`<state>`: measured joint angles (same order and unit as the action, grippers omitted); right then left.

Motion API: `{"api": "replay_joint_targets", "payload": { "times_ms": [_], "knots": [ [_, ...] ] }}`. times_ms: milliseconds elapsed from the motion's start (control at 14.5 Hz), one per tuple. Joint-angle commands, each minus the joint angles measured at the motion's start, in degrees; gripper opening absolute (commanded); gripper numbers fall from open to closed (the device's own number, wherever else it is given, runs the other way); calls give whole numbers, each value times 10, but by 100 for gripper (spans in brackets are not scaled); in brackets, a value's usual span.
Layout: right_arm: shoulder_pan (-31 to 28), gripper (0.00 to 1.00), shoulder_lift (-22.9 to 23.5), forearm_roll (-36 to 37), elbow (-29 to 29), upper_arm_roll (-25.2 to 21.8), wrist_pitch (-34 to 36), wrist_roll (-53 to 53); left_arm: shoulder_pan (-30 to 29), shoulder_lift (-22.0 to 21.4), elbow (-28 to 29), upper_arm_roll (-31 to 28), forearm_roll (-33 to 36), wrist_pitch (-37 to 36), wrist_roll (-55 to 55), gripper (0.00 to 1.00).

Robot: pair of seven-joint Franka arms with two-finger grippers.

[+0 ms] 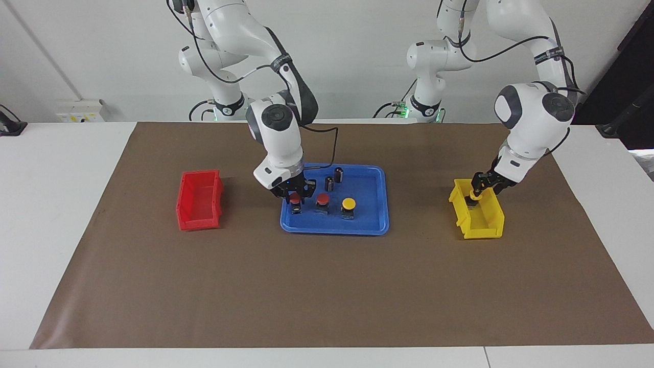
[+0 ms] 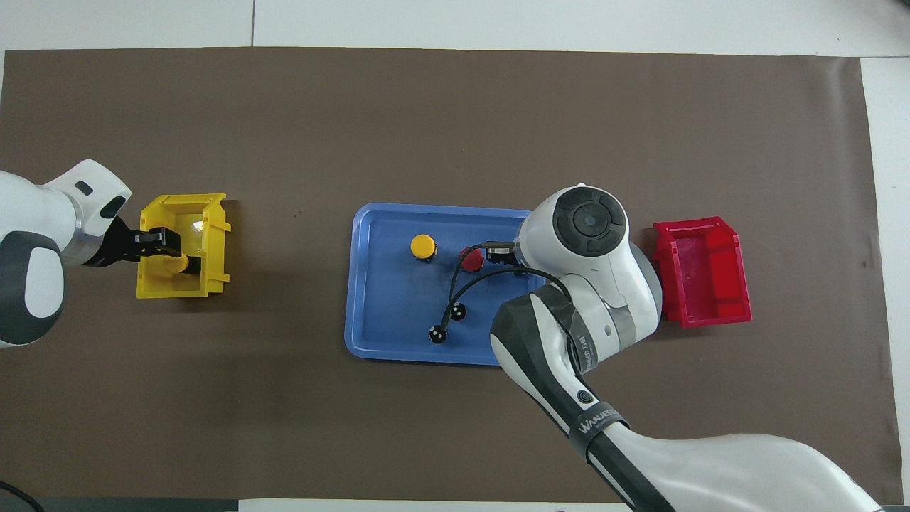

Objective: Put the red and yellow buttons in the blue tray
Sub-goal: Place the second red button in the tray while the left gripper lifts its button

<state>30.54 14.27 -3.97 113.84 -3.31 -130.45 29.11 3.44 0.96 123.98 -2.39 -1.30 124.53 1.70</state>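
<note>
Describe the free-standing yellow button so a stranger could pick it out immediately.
Find the blue tray at the middle of the brown mat. Along its edge farthest from the robots stand three capped buttons in a row. The yellow button is the one nearest the left arm's end, beside a red button, and the only yellow cap in the tray.

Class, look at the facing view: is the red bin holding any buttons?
No. The red bin shows only its bare red floor and walls.
</note>
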Motion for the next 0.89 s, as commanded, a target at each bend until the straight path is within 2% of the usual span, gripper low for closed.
{"api": "replay_joint_targets", "payload": {
  "times_ms": [0,206,275,344,413,619,688,757,826],
  "knots": [
    [-4,62,2,-7,-36,-2,29,3,6,-4,17,-2,-6,27,-5,68],
    [-21,63,-12,-1,-91,-6,98,2,19,6,19,-2,-6,35,-3,68],
    [-28,70,-20,0,-108,-6,121,0,19,7,21,-2,-6,36,-3,68],
    [-42,81,-33,1,-124,-7,145,0,19,7,26,-2,-6,40,-4,68],
    [-61,100,-48,2,-142,-7,176,-6,18,6,32,-2,-6,48,-6,68],
    [-130,100,-75,1,-221,-8,298,-47,13,4,39,-2,-6,50,-8,67],
    [-158,100,-82,0,-242,-7,332,-55,12,4,39,-2,-6,50,-6,63],
    [-178,100,-88,0,-258,-8,368,-75,13,4,39,-2,-6,50,-3,51],
    [-194,100,-97,2,-271,-9,402,-100,12,4,39,-2,-6,50,-2,32]
  ]
}}
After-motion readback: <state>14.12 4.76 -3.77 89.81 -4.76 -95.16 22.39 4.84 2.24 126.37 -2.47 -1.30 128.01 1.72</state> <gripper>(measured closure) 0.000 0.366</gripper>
